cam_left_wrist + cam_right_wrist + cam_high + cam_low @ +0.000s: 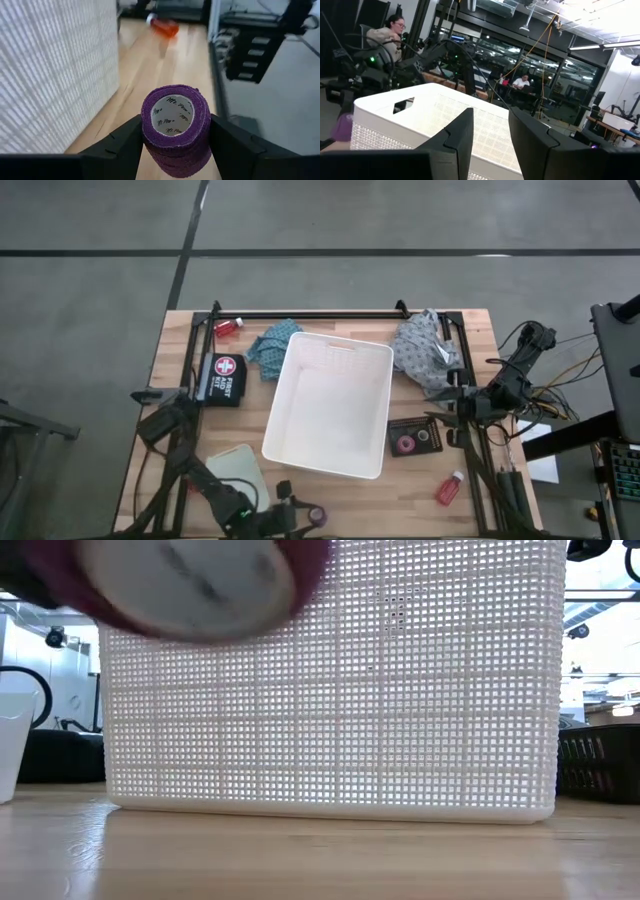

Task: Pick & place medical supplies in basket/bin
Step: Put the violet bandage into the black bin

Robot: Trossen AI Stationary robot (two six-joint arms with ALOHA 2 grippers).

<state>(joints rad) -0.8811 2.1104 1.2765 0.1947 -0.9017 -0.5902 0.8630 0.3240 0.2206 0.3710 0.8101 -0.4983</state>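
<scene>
Purple roll [174,129] between left tool [175,145] fingers

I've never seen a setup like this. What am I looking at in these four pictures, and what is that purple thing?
It is a two-armed robot at a wooden table, sorting medical supplies. One camera looks straight down, one sits at table height, and one rides on each wrist. In the middle stands a white basket, nothing visible inside it. Around it lie two red bottles, a teal cloth, a grey cloth, a first aid pouch, a black tray and a small pale tray. The left gripper, at the table's near edge, pinches a purple roll of bandage. The right gripper is beside the basket, holding nothing, fingers slightly apart.
</scene>
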